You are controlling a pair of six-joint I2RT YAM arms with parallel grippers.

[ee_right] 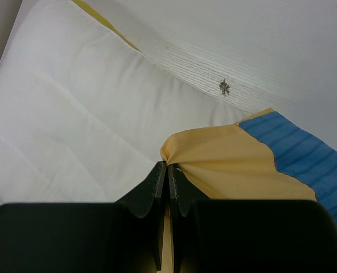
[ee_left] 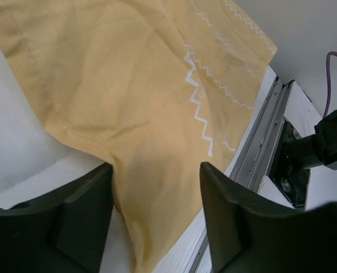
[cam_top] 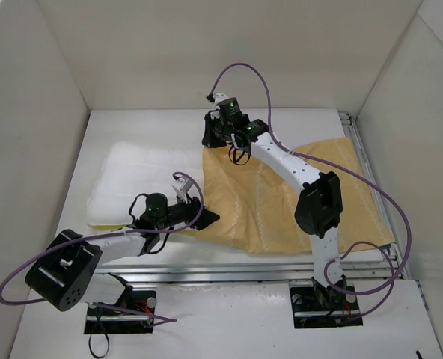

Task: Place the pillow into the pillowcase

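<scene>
Right, we have the right gripper clamped tight on the far left corner of the pillowcase, and the cloth bunches up where the fingertips pinch it. A strip of the blue face peeks out next to that corner, while the rest lies zigzag-patterned yellow-orange side up across the right half of the surface. The pillow lies flat on the left, its right edge meeting the pillowcase's left edge. Down at the near left edge of the pillowcase we find the left gripper with its jaws spread wide and yellow fabric running between the two fingers. We cannot tell whether they touch the cloth. A small dark mark sits on the surface beyond the pinched corner.
</scene>
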